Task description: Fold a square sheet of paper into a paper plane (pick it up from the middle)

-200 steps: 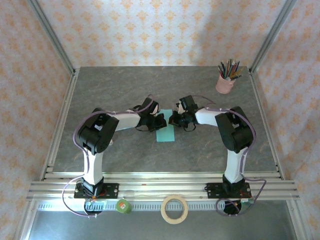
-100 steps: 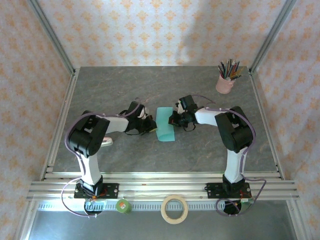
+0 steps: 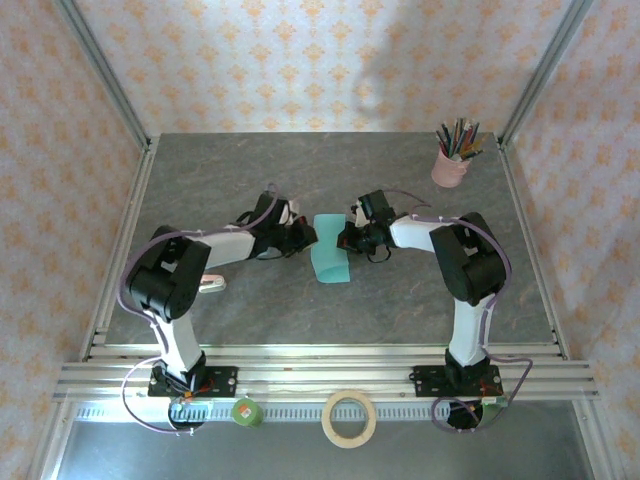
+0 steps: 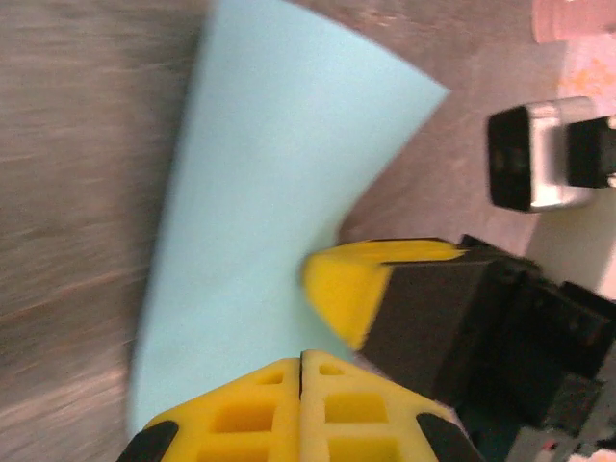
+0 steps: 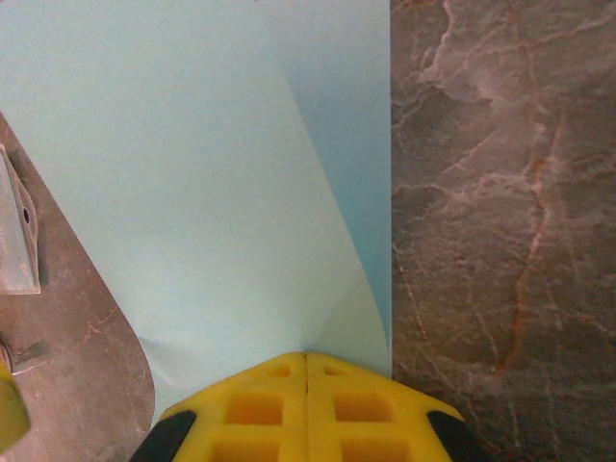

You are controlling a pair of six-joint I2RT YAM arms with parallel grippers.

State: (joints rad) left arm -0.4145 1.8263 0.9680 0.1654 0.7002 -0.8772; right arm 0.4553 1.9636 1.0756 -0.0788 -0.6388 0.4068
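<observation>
The square sheet of paper [image 3: 330, 252] lies mid-table as a narrow turquoise strip, folded over, its top layer curling up [image 5: 192, 192]. My right gripper [image 3: 346, 240] is at the strip's right edge. Its jaws are shut, and the raised layer puckers right at its tips [image 5: 306, 356], so it looks pinched there. My left gripper [image 3: 304, 238] is at the strip's left edge, shut [image 4: 302, 358], its tips just over the paper [image 4: 269, 192] with nothing seen between them. One yellow pad of the right gripper [image 4: 351, 289] is close in front of it.
A pink cup of pencils [image 3: 450, 165] stands at the back right. A tape roll [image 3: 349, 418] and a small green roll [image 3: 246, 411] lie in front of the rail. A small white object [image 3: 211, 284] lies by the left arm. Grey table [image 3: 250, 170] surrounds the paper.
The left gripper went from over the paper out to the left, then back to the paper's left edge. The right gripper stayed put. The strip's near end now looks curled.
</observation>
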